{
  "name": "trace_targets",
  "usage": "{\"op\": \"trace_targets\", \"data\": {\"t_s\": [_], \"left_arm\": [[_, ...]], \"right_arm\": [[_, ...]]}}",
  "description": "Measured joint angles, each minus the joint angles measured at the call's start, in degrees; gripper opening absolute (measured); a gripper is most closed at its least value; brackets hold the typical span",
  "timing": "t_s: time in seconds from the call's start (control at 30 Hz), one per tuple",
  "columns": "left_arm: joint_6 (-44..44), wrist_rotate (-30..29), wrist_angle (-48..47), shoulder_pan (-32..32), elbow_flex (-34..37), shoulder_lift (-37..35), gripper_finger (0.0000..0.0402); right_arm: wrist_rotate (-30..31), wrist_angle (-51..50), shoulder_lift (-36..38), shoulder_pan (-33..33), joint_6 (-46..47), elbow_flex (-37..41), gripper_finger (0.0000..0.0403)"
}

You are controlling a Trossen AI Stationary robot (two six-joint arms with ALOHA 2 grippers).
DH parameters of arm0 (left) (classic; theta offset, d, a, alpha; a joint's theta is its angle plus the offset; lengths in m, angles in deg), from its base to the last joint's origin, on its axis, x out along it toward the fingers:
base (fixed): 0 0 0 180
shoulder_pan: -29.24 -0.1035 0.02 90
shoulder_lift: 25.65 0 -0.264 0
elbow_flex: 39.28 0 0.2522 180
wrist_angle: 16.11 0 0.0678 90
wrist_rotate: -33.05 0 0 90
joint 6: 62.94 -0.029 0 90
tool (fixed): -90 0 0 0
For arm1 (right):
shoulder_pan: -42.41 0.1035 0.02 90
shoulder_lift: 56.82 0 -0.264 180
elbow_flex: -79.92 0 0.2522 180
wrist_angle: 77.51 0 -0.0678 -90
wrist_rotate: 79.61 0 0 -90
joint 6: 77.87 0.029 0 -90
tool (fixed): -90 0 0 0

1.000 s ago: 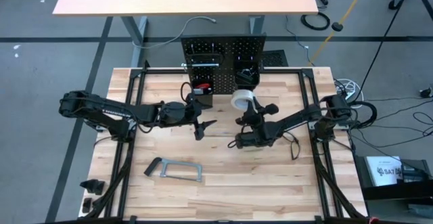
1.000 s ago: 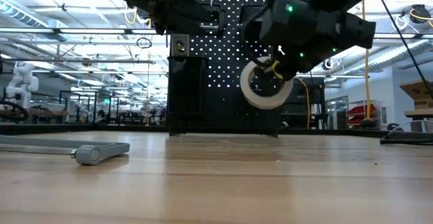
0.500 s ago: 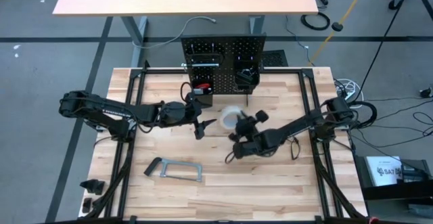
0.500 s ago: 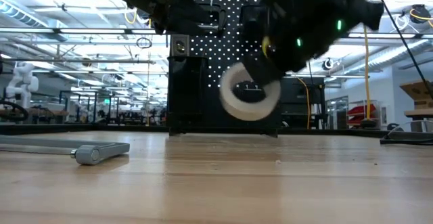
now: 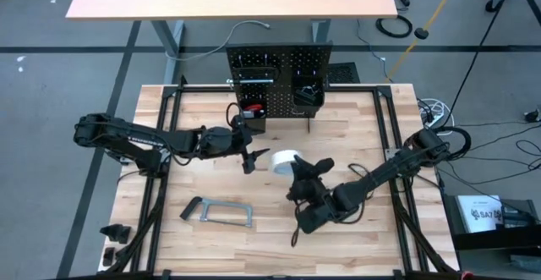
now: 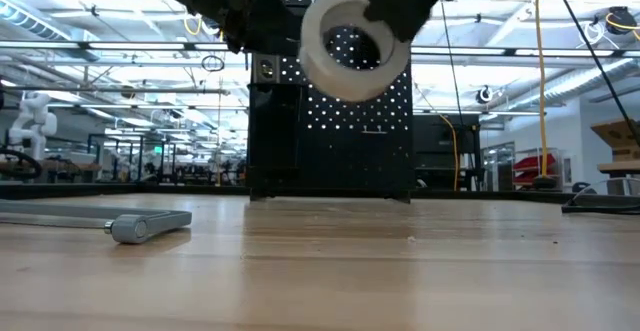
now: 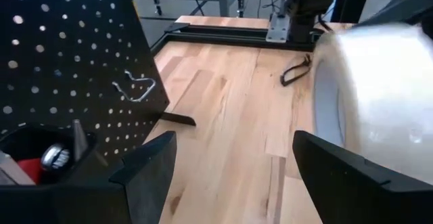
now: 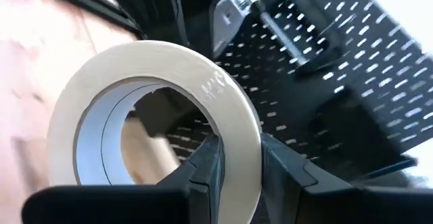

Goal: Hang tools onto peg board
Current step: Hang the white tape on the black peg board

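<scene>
The right gripper point(image 8: 237, 166) is pinching the rim of the white tape roll point(image 5: 284, 161) between its fingers, holding it above the tabletop point(image 5: 338, 246) in front of the peg board point(image 5: 279, 68). The low view is showing the roll raised against the board's perforations, which the high view cannot. The left gripper point(image 5: 254, 157) is hovering just beside the roll with fingers spread, empty. A grey hacksaw point(image 5: 218, 212) is lying on the tabletop nearer the front edge.
</scene>
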Motion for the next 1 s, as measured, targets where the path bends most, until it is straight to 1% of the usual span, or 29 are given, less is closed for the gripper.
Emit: {"op": "trace_targets", "data": {"t_s": [0.1,0.17,0.23,0.43,0.53,0.67,0.83,1.0], "left_arm": [[0.01,-0.04,0.07,0.02,0.00,-0.11,0.0299],[0.02,-0.02,0.14,0.07,0.00,-0.20,0.0299],[0.02,-0.25,-0.23,0.02,0.00,-0.58,0.0299],[0.03,-6.69,-4.93,0.02,0.00,-3.68,0.0299],[0.05,-7.36,-4.88,0.02,0.00,-4.46,0.0299],[0.00,-7.67,-4.77,-0.02,0.00,-4.35,0.0299],[-1.01,-8.90,-4.74,-0.09,0.00,-4.20,0.0299],[-1.58,-8.98,-4.81,-0.09,0.00,-4.20,0.0299]], "right_arm": [[1.89,-0.42,0.00,-0.03,-5.95,0.64,0.0069],[1.93,-1.65,0.00,-1.15,-6.65,1.63,0.0069],[0.82,-2.69,0.00,-2.72,-5.11,3.20,0.0069],[0.26,-2.94,-0.02,-7.43,4.49,9.42,0.0069],[-1.08,-2.20,-0.02,-9.69,7.23,11.67,0.0069],[-2.22,0.58,-0.02,-12.67,2.76,12.50,0.0069],[-3.74,4.35,-0.02,-16.41,-0.49,12.59,0.0069],[-5.24,11.17,-0.02,-17.65,-4.74,12.59,0.0069]]}}
